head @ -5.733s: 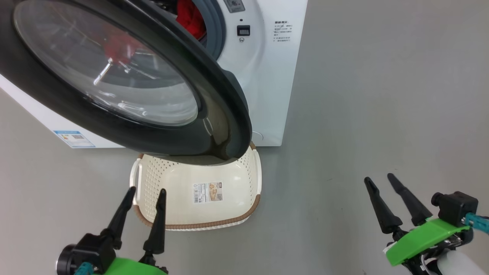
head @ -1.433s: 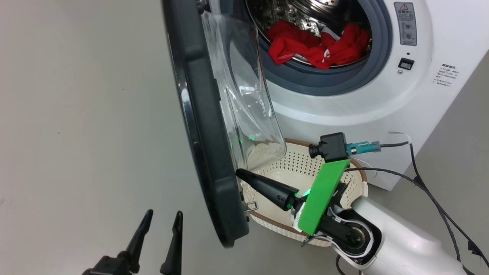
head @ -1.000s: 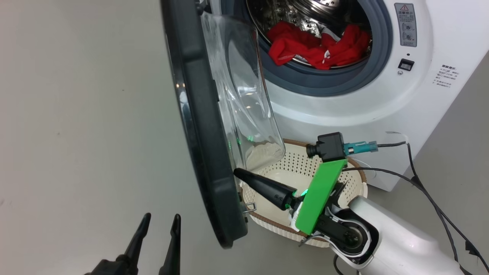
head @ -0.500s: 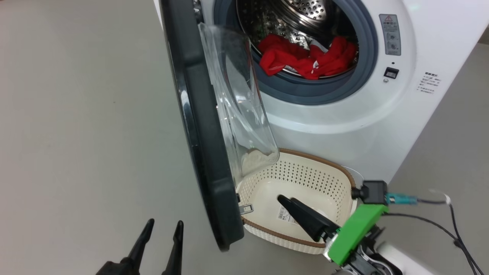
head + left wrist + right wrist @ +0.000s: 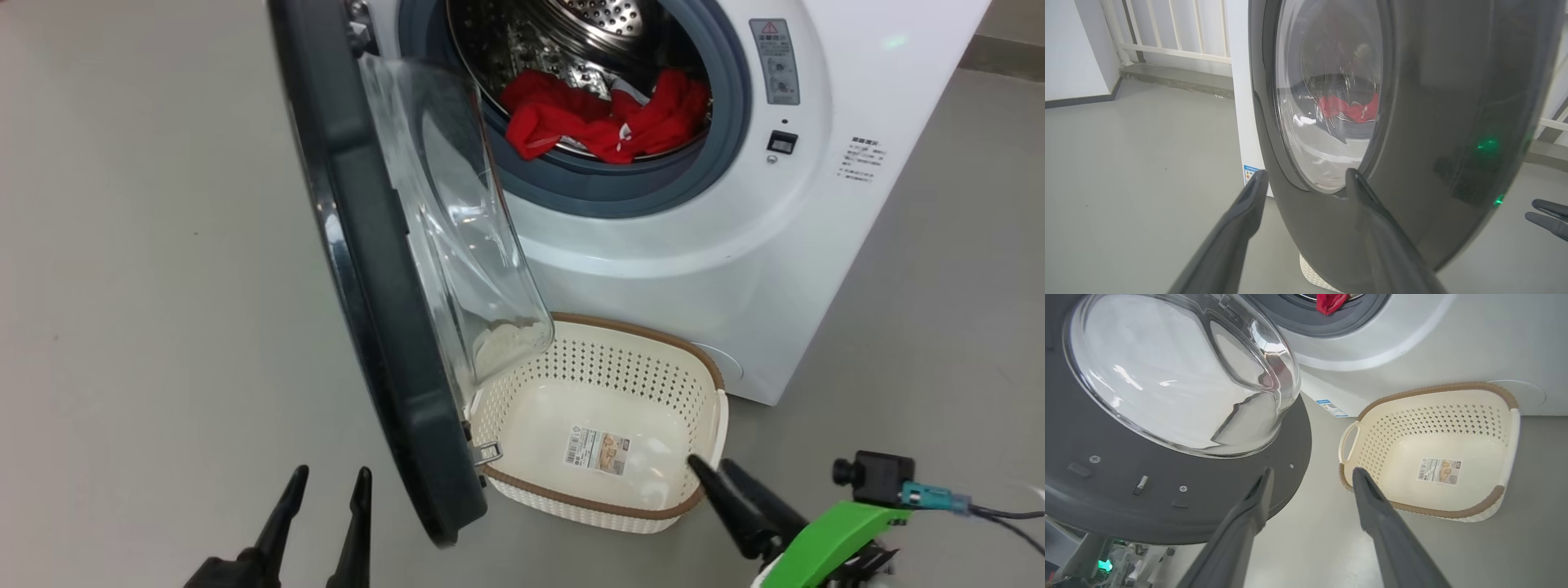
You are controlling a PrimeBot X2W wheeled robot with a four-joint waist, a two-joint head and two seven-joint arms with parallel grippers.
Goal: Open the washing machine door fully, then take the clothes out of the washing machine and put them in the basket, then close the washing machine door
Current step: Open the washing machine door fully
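The washing machine door [image 5: 367, 269] stands swung open, edge-on to me, its glass bowl facing the drum. Red clothes [image 5: 600, 118] lie in the steel drum of the white washing machine [image 5: 678, 269]. The cream basket [image 5: 604, 506] sits on the floor below the opening, with nothing in it but a label sticker. My left gripper [image 5: 331, 472] is open, low on the door's outer side. In the left wrist view it [image 5: 1306, 173] faces the door [image 5: 1433, 102] without touching. My right gripper [image 5: 709, 462] is open beside the basket's near right corner; its wrist view [image 5: 1312, 470] shows nothing held.
Bare grey floor [image 5: 147, 286] stretches left of the door and right of the machine. A dark cable [image 5: 996, 514] trails from my right wrist camera. Behind the machine, a white railing [image 5: 1167, 32] and wall show in the left wrist view.
My right gripper has drawn back from the door's inner edge, down and right past the basket. The camera has shifted. My left gripper holds still.
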